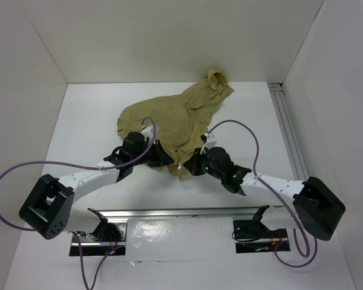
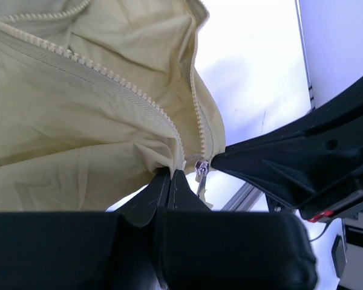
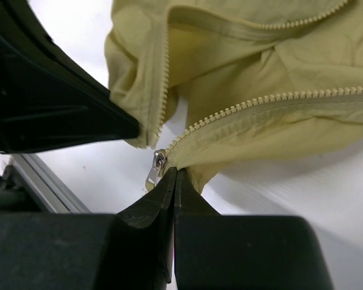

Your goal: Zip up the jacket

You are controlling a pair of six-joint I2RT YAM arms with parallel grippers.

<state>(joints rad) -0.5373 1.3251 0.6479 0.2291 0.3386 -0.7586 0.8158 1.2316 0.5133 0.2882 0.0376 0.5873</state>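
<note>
**Both grippers pinched on the jacket's near hem**

The white counter (image 1: 85, 121) carries the jacket (image 1: 169, 115), crumpled at its middle with the hood against the far edge and the zip open. The left gripper (image 2: 170, 175) is closed on the hem below one row of teeth. The right gripper (image 3: 175, 175) is closed on fabric just under the slider (image 3: 158, 164)

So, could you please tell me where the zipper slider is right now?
The zipper slider sits at the jacket's near hem, table centre in the top view, between the left end effector and right end effector.
</note>
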